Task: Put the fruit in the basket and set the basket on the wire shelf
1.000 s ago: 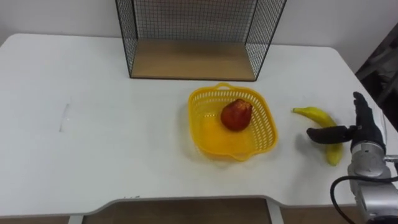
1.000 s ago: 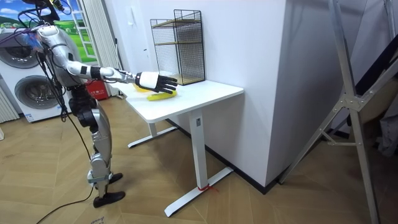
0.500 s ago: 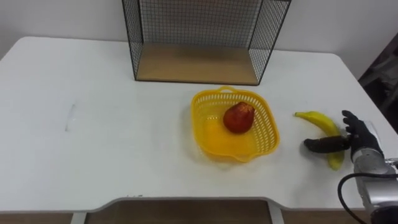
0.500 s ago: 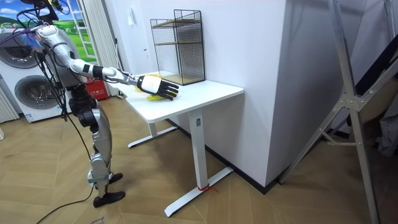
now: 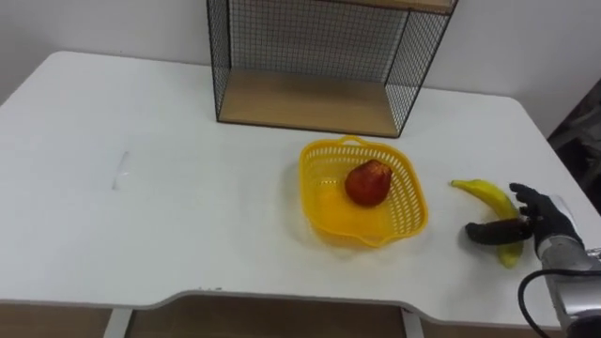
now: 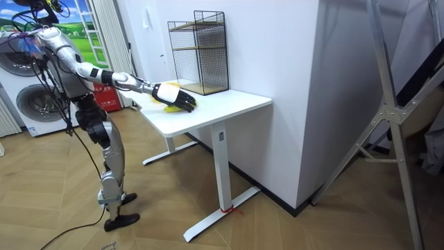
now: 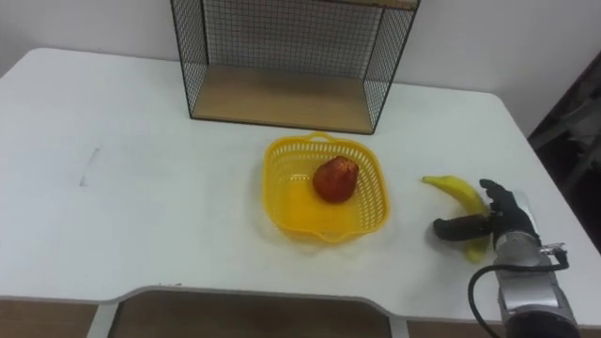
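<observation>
**Q:** Where is the task's thing, and what holds it?
**A:** The banana (image 5: 481,191) lies on the surface (image 5: 141,216), directly under the right robot hand (image 5: 545,221). The dark thumb crosses its near half and the fingers are still open at its far side. The robot hand is still open over the fruit, which has not left the surface.

**Q:** What lies around the robot hand?
**A:** To its left, near but apart, stands the yellow basket (image 5: 362,144) with a red fruit (image 5: 368,182) inside. Farther off, ahead and to the left, the wire shelf (image 5: 329,56) stands at the back of the surface.

**Q:** Which step is in hand?
**A:** Judged from the layout, it is the pickup of the second fruit. The next move calls for a firm grip, a lift, a short carry leftward over the basket's rim, and a release beside the red fruit. The basket's transfer to the shelf is not yet begun.

**Q:** How do the views differ?
**A:** The eye views give the thumb's placement and the basket's contents. The room view adds the robot's stance at the surface's end, arm stretched forward, and the shelf's upper tier.
</observation>
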